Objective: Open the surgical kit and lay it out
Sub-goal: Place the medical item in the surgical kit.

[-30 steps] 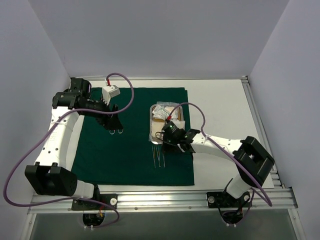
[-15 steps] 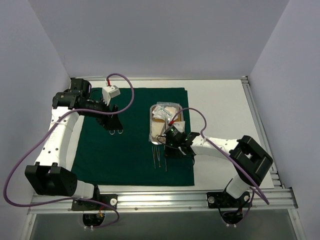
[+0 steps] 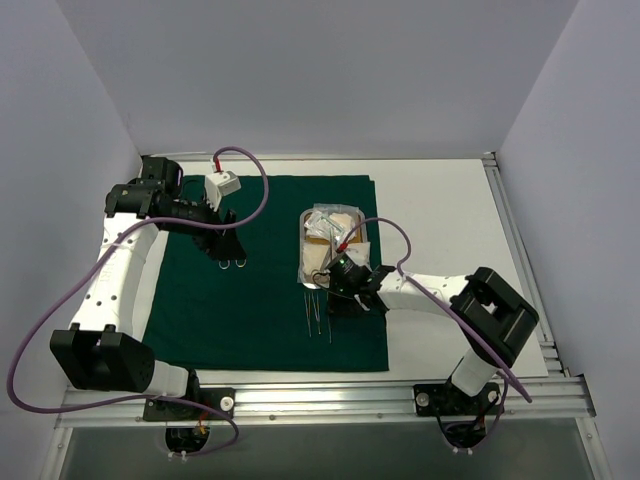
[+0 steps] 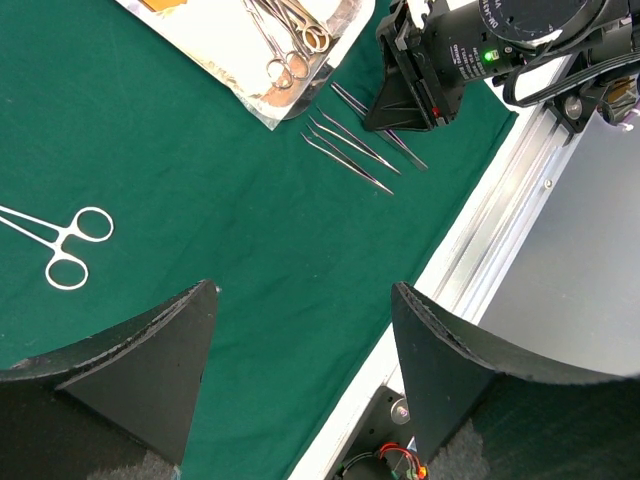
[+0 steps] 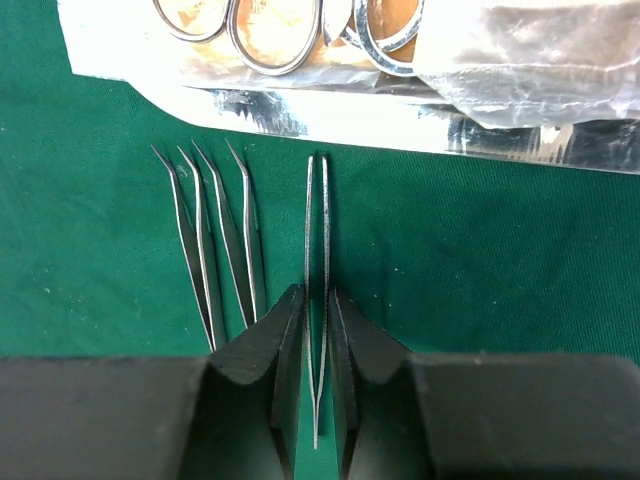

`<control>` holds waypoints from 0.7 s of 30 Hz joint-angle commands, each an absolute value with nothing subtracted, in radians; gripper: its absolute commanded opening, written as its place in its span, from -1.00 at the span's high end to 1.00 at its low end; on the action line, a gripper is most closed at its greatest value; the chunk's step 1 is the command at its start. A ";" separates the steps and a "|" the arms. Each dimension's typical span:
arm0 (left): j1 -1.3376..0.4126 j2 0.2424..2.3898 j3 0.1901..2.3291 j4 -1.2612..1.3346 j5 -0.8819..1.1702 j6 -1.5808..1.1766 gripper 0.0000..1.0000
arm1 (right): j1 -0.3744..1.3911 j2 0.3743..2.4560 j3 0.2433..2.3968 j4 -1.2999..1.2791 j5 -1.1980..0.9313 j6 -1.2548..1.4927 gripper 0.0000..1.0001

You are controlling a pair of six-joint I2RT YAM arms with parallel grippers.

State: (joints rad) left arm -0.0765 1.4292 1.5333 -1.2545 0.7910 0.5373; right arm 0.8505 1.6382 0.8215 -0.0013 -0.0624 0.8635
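My right gripper (image 5: 315,292) straddled the tweezers (image 5: 316,400) beside the tray (image 5: 330,105); clamped or clear, I couldn't tell. My left gripper (image 4: 302,290) hung spread, empty.

My right gripper (image 3: 335,298) has settled lower over the green cloth by the near end of the steel tray (image 3: 303,255), and the arm's elbow has drifted slightly left. A third pair of tweezers (image 5: 316,250) still lies just right of the other two pairs. The fingers (image 5: 285,330) have slackened slightly beside it.
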 commanded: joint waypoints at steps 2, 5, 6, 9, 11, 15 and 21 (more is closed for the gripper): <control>-0.072 1.428 1.539 -1.262 0.828 0.564 -0.58 | 0.853 1.649 0.828 -0.031 -0.005 0.871 0.74; -0.072 1.431 1.539 -1.262 0.831 0.566 -0.58 | 0.856 1.641 0.834 -0.041 -0.003 0.874 0.63; -0.072 1.431 1.540 -1.262 0.831 0.568 -0.58 | 0.857 1.638 0.838 -0.054 0.006 0.874 0.60; -0.072 1.436 1.545 -1.270 0.831 0.568 -0.58 | 0.862 1.626 0.851 -0.080 0.047 0.873 0.53; -0.072 1.436 1.549 -1.275 0.833 0.569 -0.58 | 0.867 1.620 0.870 -0.094 0.055 0.868 0.50; -0.072 1.439 1.557 -1.282 0.836 0.574 -0.58 | 0.879 1.611 0.919 -0.150 0.074 0.850 0.41; -0.072 1.440 1.559 -1.282 0.838 0.574 -0.58 | 0.894 1.582 0.994 -0.238 0.121 0.831 0.33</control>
State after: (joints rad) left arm -0.0765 1.4391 1.5333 -1.2686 0.7982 0.5522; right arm 0.8856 1.6356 0.9409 -0.1406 0.0528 0.8467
